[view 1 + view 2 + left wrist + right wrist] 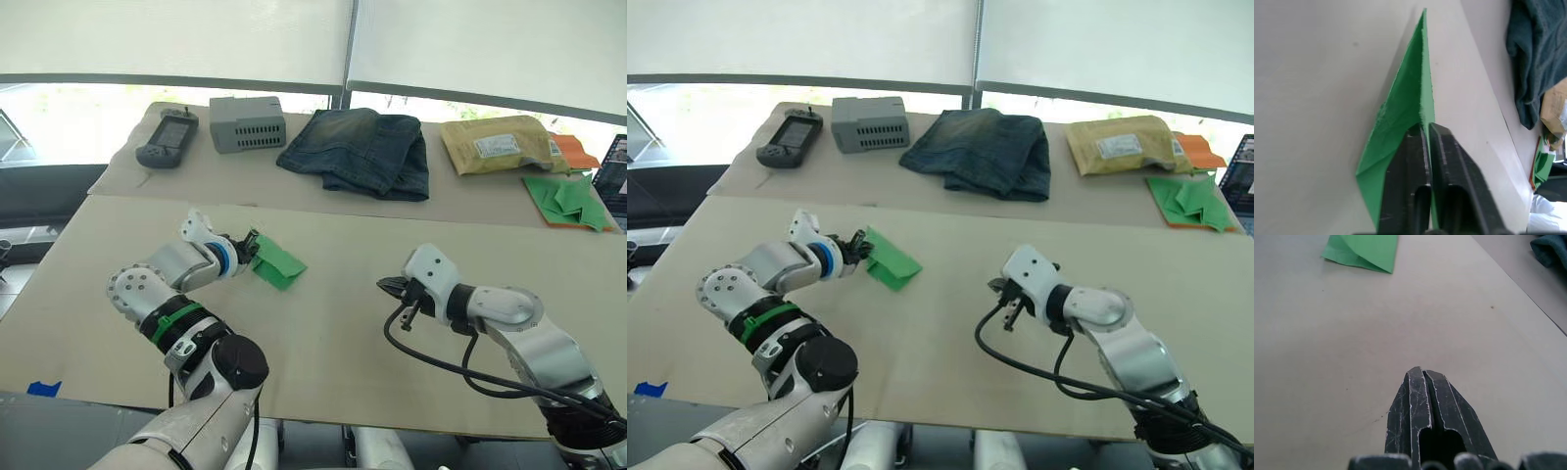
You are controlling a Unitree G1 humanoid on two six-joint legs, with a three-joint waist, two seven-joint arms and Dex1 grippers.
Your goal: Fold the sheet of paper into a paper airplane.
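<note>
Paper airplane [279, 264] sits on the tabletop [333, 343] left of centre, already a layered, pointed green wedge, so I judge the folding to be in a late step, creasing or final shaping rather than the first folds. My left gripper [253, 242] has its fingers [1449, 186] clamped on one edge of the wedge; the left wrist view shows the green paper pinched between them, its point running away from the wrist. My right gripper [392, 287] hovers over bare tabletop well apart from the paper, fingers pressed together and holding nothing. Along the far edge lie a handheld controller [167, 137], a grey box [247, 122], folded jeans [362, 150], a padded envelope [500, 144] and a heap of green pieces on an orange sheet [563, 196], all clear of the work. Next move, as I read it: bring the right gripper across to press or pinch the opposite layer while the left lets go, gently, since thin paper may tear or slip.
</note>
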